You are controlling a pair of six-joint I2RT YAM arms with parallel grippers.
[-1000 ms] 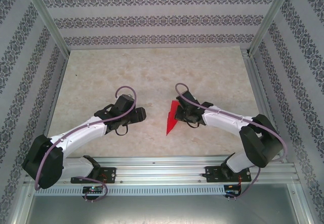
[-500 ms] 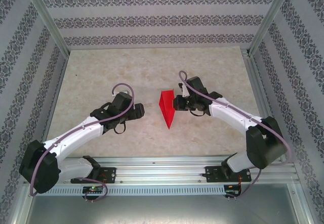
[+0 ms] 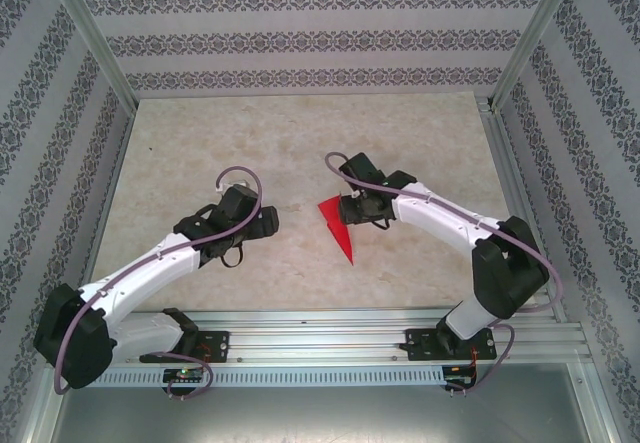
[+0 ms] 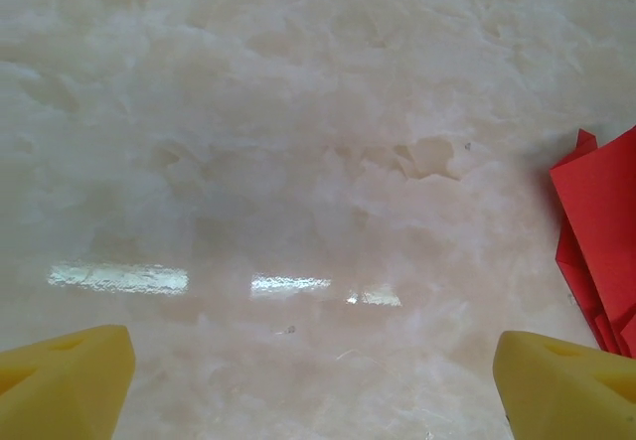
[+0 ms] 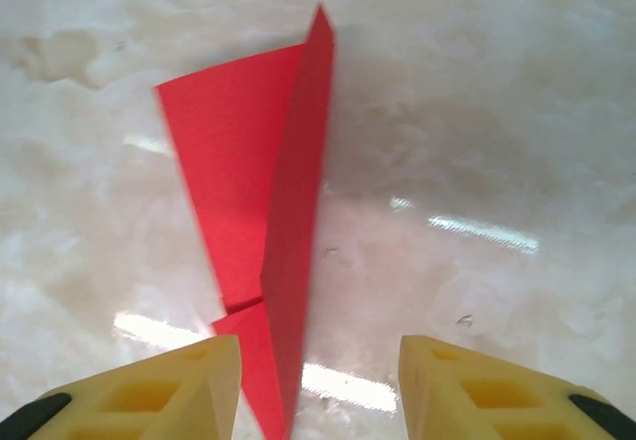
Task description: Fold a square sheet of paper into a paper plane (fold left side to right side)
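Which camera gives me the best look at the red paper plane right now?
Right wrist: the paper plane lies close up, folds and centre crease clear. Top external shows it whole but small, between the arms. Left wrist catches just its edge.

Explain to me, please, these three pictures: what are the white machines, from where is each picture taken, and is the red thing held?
These are two white robot arms bolted at the near edge of a pale marbled table. The wide picture comes from a fixed camera above and behind them. The other two come from a camera on each wrist; the yellow blocks at the bottom are that gripper's own fingers. One thing lies on the table: the paper plane, red paper folded to a narrow point. The right gripper is right at the plane, but its fingers stand apart, so nothing is clamped. The left gripper is open too, over bare table.
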